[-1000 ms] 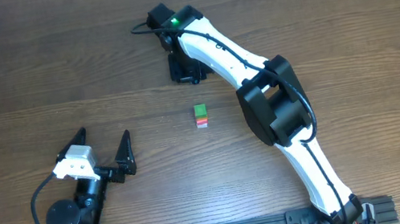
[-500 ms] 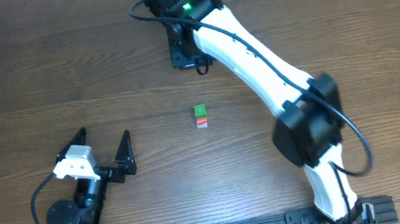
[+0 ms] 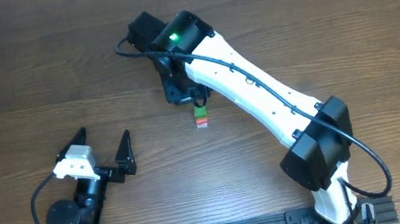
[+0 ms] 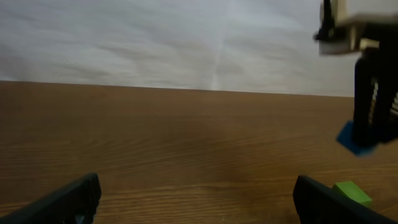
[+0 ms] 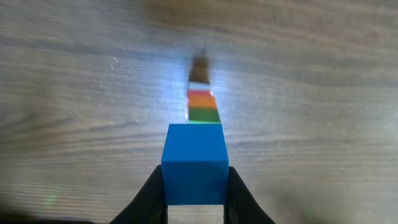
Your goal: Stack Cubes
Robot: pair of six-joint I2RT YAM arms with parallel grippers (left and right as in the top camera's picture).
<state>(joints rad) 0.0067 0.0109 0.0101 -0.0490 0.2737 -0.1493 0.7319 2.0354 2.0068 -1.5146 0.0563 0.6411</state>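
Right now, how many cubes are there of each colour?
blue cube: 1, held in the right gripper
green cube: 1
orange cube: 1
red cube: 1
white cube: 1
Total: 5

No text, label, number or sign can be read on anything here.

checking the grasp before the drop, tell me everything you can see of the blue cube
The blue cube is a plain, smooth, solid-coloured block with crisp edges. The right gripper clamps its opposite sides, holding it level and lifted off the wooden table. Nothing else touches it. It hangs close to the small stack topped by a green cube, higher than that cube and apart from it, as the left wrist view shows.
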